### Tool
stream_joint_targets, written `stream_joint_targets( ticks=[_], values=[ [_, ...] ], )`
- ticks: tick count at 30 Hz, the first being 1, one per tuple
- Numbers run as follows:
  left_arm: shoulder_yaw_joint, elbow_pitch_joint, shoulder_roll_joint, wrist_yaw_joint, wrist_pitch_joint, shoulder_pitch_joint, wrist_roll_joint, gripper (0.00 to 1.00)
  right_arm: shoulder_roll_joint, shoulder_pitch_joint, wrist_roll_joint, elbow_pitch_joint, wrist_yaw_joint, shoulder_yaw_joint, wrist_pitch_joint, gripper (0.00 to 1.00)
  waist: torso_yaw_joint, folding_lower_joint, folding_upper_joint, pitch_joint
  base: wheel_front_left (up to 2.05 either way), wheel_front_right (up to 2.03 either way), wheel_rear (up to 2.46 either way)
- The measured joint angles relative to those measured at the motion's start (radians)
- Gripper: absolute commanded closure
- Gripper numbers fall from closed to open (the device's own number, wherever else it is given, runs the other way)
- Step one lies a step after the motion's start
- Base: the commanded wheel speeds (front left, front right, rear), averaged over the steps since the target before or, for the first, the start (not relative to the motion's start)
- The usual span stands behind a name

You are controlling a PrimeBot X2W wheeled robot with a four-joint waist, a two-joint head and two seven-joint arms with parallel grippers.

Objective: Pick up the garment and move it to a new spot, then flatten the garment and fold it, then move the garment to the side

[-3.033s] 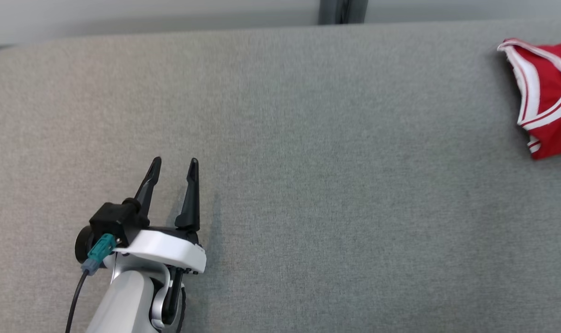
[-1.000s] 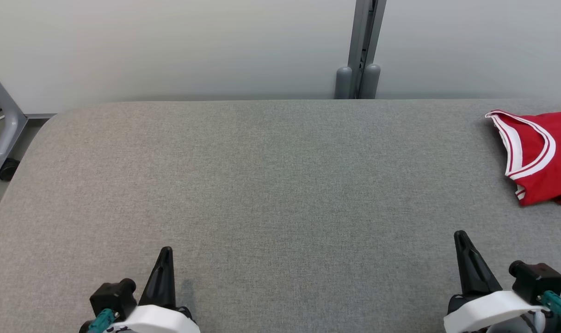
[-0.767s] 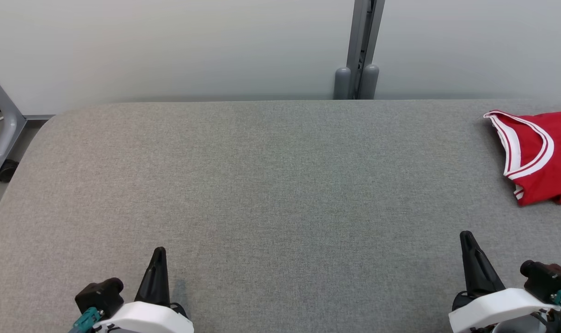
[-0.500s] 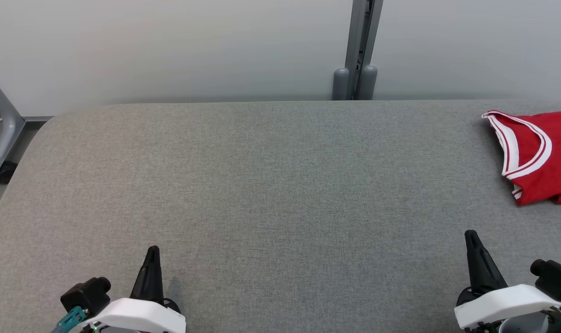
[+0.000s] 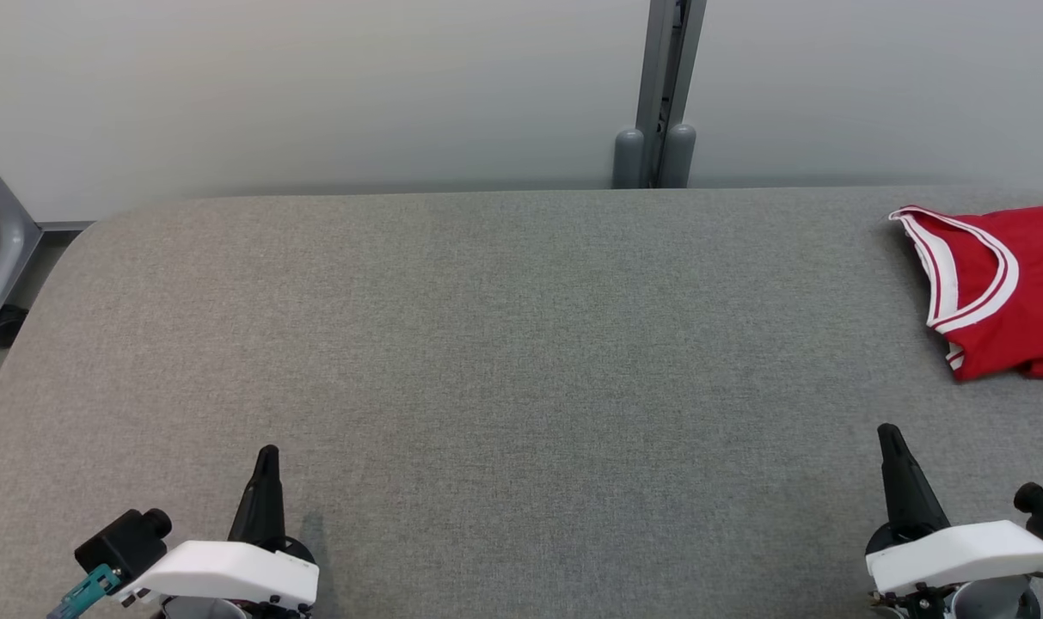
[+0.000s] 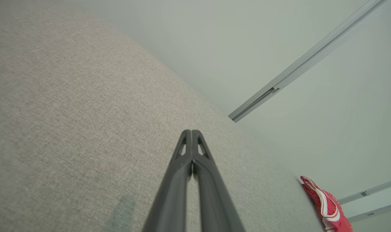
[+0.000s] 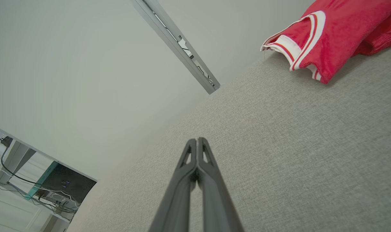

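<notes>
While the garment [image 5: 1003, 292] lies at the far right of my head view and is cut off by the frame edge, I can read it well enough. It is red cloth with a broad white band and thin red-and-white piping around an opening, gathered into a compact low heap on the grey fabric-covered table [image 5: 521, 344], close to the table's far edge. I cannot tell whether it is neatly folded or just bunched. In the right wrist view the trimmed opening faces toward the middle of the table and a darker red fold trails off behind it. My left gripper [image 5: 266, 456] has its two dark fingers pressed together along their length, with nothing between them. The right gripper [image 5: 887, 432] is the same, tips meeting and empty. Neither touches the garment, and neither tip grazes the table cover. Both grippers sit low at the near side of the table, the left at lower left and the right at lower right. Their white wrist housings are at the bottom edge and their fingers point away from me toward the pale wall [image 5: 315, 86] and its grey post [image 5: 659, 94]. The garment lies ahead of the right gripper and further to its right, clearly apart from it, and well apart from the left.
</notes>
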Motion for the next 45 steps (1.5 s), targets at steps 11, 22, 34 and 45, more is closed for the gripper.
stream_joint_targets(
  ticks=[11, 22, 34, 45],
  values=[
    [0.029, -0.010, 0.000, -0.019, 0.040, -0.004, -0.130, 1.00, -0.001, -0.010, 0.143, -0.003, 0.000, -0.015, 0.032, 1.00, -0.005, 0.0001, 0.0001, -0.003, 0.00, 0.00, 0.00],
    [0.055, -0.019, 0.001, -0.039, 0.074, -0.017, -0.247, 1.00, -0.003, -0.020, 0.271, -0.006, 0.000, -0.028, 0.062, 1.00, -0.010, 0.0000, 0.0000, -0.007, 0.00, 0.00, 0.00],
    [0.082, -0.028, 0.002, -0.057, 0.108, -0.024, -0.363, 1.00, -0.004, -0.022, 0.397, -0.008, 0.000, -0.040, 0.092, 1.00, -0.016, 0.0000, 0.0000, -0.011, 0.00, 0.00, 0.00],
    [0.103, -0.036, 0.002, -0.071, 0.136, -0.028, -0.459, 1.00, -0.005, -0.031, 0.503, -0.010, 0.000, -0.052, 0.115, 1.00, -0.021, 0.0000, 0.0000, -0.014, 0.00, 0.00, 0.00]
  ],
)
